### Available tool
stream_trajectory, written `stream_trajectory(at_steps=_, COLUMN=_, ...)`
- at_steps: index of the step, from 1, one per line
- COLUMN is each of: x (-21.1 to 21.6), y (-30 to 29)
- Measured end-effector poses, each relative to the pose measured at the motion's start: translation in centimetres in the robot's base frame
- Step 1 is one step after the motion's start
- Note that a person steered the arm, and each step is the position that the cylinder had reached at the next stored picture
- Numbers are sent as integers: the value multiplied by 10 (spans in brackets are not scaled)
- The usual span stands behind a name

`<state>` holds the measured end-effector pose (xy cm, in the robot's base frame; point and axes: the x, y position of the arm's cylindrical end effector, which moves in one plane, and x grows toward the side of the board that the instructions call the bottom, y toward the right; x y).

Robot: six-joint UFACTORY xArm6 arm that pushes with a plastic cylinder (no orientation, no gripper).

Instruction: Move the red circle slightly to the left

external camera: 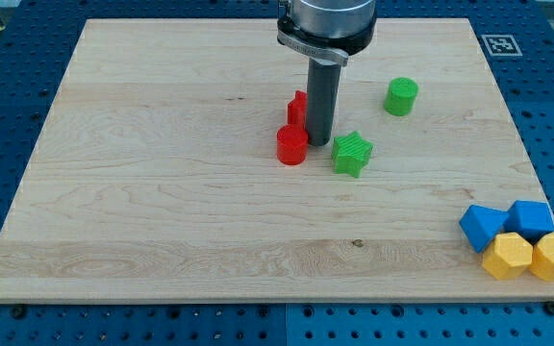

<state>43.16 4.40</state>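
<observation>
No claw, just my tip (318,143), holding nothing, just right of the red circle (291,146) mid-surface (162,192); push left gently, short stroke, centred; avoid the red block (298,106) behind, partly hidden; green star (351,154) stays right.

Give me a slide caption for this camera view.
My tip beside the red circle block on the wooden board, green star block to the view's right.

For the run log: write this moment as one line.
tip on red circle block's right, touching or nearly | green star block right of tip | second red block behind | push left pending
</observation>
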Motion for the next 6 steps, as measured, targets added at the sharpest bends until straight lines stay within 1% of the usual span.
stream_trajectory(at_steps=1, x=0, y=13)
stream_trajectory(at_steps=3, x=-3, y=61)
stream_trajectory(at_steps=5, x=-25, y=73)
stream_trajectory(at_steps=6, x=-41, y=64)
